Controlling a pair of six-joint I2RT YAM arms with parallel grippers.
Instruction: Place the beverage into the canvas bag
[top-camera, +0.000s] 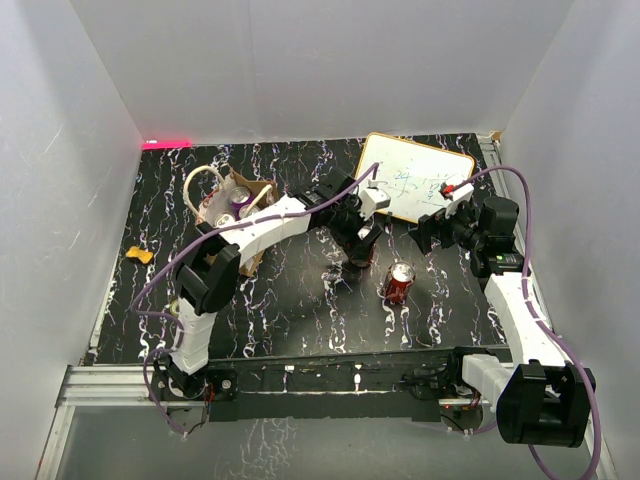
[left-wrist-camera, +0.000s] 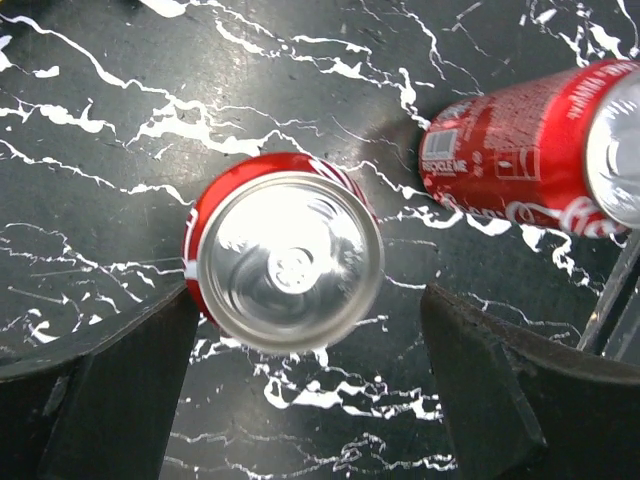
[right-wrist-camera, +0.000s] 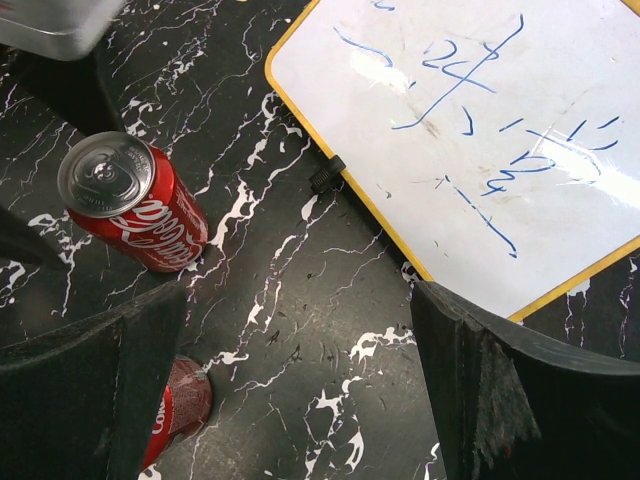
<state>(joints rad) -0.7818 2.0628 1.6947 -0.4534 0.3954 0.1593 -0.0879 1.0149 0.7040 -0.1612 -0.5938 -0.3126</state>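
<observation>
Left claw (left-wrist-camera: 307, 300) hovers right over an upright red can (left-wrist-camera: 290, 260), which sits between its wide-open fingers, ungripped. The left arm (top-camera: 262, 228) stretches far out, wrist pointing down. Right claw (right-wrist-camera: 300, 300) gapes empty.

From the centre of the table (top-camera: 300, 320), the canvas bag (top-camera: 258, 191) sits at ten o'clock with a can (top-camera: 243, 198) inside it, and the whiteboard (top-camera: 420, 178) at two o'clock. A standing can (top-camera: 400, 282) is at four o'clock. A second can (left-wrist-camera: 290, 260) stands at its ten o'clock, under the left claw (top-camera: 357, 243).
</observation>
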